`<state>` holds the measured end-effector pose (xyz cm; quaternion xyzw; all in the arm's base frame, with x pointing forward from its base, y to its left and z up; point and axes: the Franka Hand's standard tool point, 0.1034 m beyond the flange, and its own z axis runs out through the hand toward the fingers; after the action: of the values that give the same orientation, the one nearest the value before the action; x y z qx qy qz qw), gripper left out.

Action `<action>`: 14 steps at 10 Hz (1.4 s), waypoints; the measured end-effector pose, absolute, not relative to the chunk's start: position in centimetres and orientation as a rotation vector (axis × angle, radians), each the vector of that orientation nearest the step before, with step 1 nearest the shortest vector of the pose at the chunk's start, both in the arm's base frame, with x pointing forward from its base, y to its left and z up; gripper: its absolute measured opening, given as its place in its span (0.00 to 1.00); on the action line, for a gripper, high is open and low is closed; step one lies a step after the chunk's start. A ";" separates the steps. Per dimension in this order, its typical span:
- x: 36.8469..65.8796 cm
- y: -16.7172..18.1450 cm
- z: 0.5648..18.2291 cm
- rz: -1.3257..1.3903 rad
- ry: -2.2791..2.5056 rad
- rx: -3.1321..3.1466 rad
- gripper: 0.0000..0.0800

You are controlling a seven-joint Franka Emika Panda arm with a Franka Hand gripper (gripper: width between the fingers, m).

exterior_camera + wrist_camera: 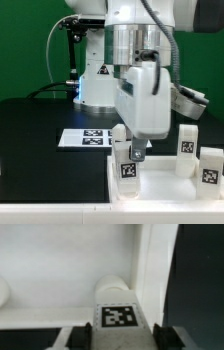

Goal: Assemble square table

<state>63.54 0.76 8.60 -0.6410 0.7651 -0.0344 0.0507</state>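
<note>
Black tabletop, white square panel, hand clamped on upright leg, long axis vertical

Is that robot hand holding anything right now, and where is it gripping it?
Yes. The hand is closed on one white table leg, with a finger on either side of its tagged end, over the square panel.

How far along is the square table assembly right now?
Early stage. Done: nothing looks attached yet. In hand: the end effector is shut on one leg, holding it upright over the square panel near its corner. Left: seating this leg, then the other legs standing at the exterior view's right.
</note>
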 end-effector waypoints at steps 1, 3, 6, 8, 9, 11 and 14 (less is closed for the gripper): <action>63.5 0.8 8.6 -0.101 2.358 -1.915 0.36; 63.5 0.8 8.6 -0.103 2.335 -1.944 0.36; 63.0 0.8 8.3 -0.136 1.875 -2.496 0.64; 62.7 0.8 8.1 -0.132 1.514 -2.743 0.80; 62.7 0.6 8.1 -0.133 1.421 -2.799 0.80; 62.7 0.5 8.1 -0.133 1.239 -2.890 0.81; 63.0 0.4 8.4 -0.145 0.964 -3.015 0.81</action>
<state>63.01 0.43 8.38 -0.9514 0.3042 -0.0457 -0.0136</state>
